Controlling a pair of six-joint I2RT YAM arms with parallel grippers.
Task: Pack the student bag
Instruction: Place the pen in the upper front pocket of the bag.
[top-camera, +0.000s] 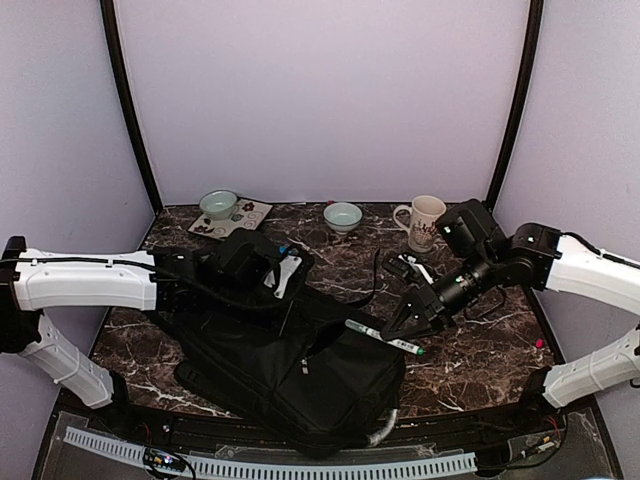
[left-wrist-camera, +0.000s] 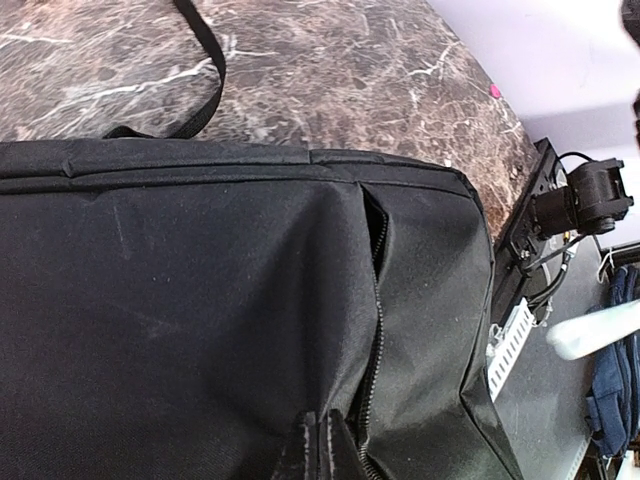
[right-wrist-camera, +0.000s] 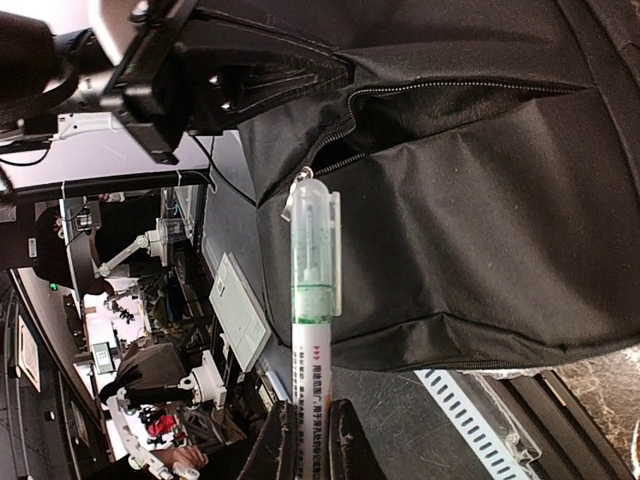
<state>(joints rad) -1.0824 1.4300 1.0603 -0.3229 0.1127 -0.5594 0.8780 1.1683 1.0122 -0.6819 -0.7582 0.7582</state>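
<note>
**Top external view.** The student bag (top-camera: 300, 370) lies slumped on the marble table (top-camera: 480, 370), at the middle of the near edge, with its grey handle towards the arm bases. The left gripper (top-camera: 285, 282) is clenched on a fold of the bag's fabric near its middle and holds that fold raised. The right gripper (top-camera: 402, 326) grasps a white-and-green marker (top-camera: 365, 330) just above the bag's right edge (capped end towards the bag). Along the far edge stand a first bowl (top-camera: 218, 204) on a patterned mat (top-camera: 252, 214), a second bowl (top-camera: 343, 215) and a mug (top-camera: 426, 222).

**Left wrist view.** The left gripper (left-wrist-camera: 320, 448) is pinched tight on black fabric at the bottom edge. A zip opening (left-wrist-camera: 375, 300) runs up from it, slightly agape. A strap (left-wrist-camera: 205, 60) lies on the table (left-wrist-camera: 350, 70) beyond.

**Right wrist view.** The marker (right-wrist-camera: 315, 290) stands between the closed fingers (right-wrist-camera: 345, 450) of the right gripper (right-wrist-camera: 310, 448). Its cap lies near the end of the gaping zip opening (right-wrist-camera: 440, 100); contact cannot be judged. The left gripper (right-wrist-camera: 290, 75) grips the fabric beside it.
</note>
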